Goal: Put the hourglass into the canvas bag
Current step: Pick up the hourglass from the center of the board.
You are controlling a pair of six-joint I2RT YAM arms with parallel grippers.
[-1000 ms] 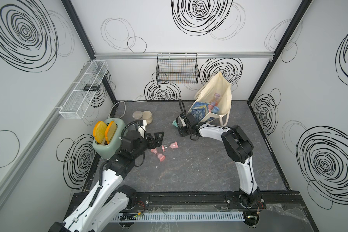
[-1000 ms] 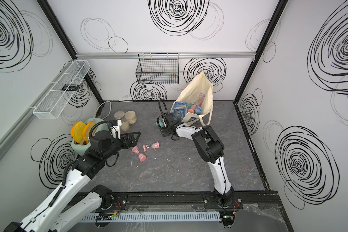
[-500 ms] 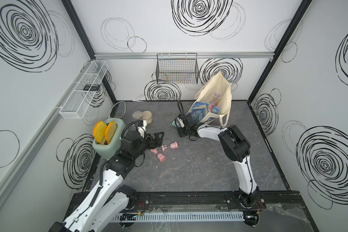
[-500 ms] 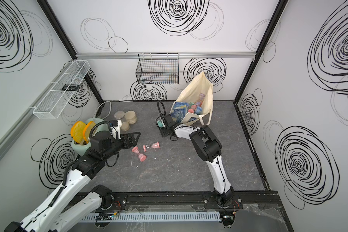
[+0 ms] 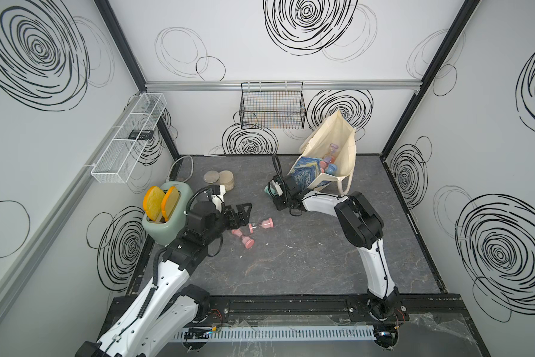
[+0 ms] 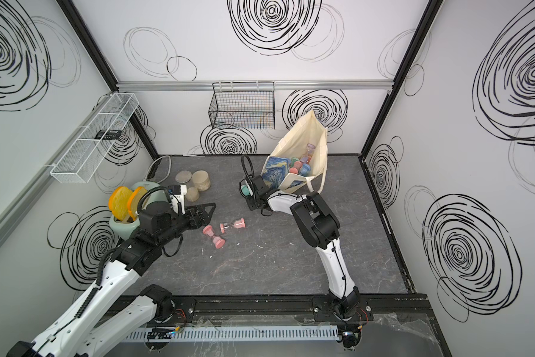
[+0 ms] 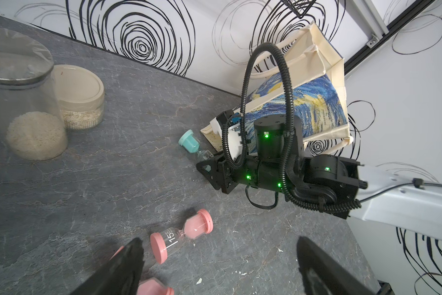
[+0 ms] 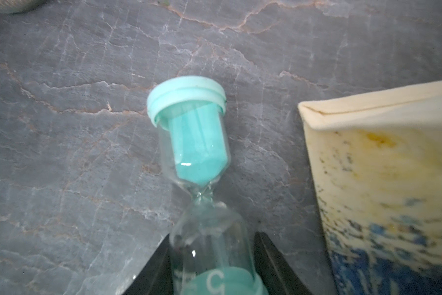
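Observation:
A teal hourglass (image 8: 197,143) lies on the dark floor just left of the canvas bag (image 5: 337,145), and shows in both top views (image 5: 270,191) (image 6: 244,190). My right gripper (image 8: 211,240) is low at the floor, shut on the hourglass's near glass bulb with a finger pressed on each side. The cream bag with the blue-and-yellow print (image 8: 381,153) stands open against the back wall with several hourglasses (image 5: 329,160) inside. My left gripper (image 7: 218,242) hangs open above two pink hourglasses (image 7: 181,236) (image 5: 243,239) and holds nothing.
A green toaster (image 5: 164,216) with yellow slices stands at the left. Two jars (image 7: 36,102) sit behind it. A black wire basket (image 5: 272,106) hangs on the back wall and a white wire shelf (image 5: 130,139) on the left wall.
My right gripper's jaws have closed in on the teal hourglass, and the wrist has shifted slightly left. The left arm has stayed still.

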